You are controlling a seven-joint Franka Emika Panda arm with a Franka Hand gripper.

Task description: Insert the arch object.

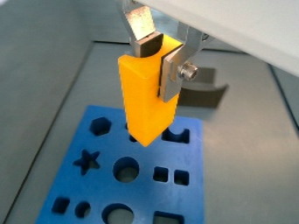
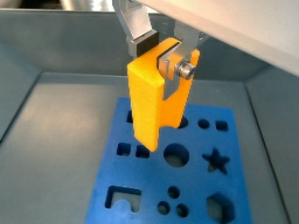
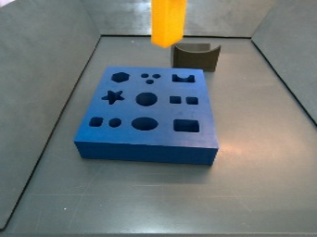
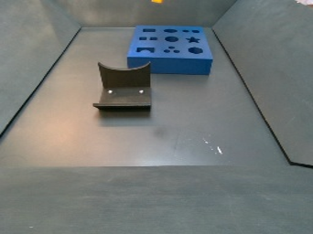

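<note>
Your arch object (image 1: 149, 96) hangs upright above the blue board (image 3: 148, 143), clamped near its top in the end effector (image 1: 163, 54), lower tip clear of the holes. Before lowering, line that tip up with the arch-shaped hole (image 3: 186, 81), keep it vertical and descend slowly. The dark grey block (image 4: 124, 88) sits apart on the tabletop (image 4: 171, 137).

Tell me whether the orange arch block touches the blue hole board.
Apart: in a side view the orange arch block, held by the pincer, hangs above the blue hole board.
</note>
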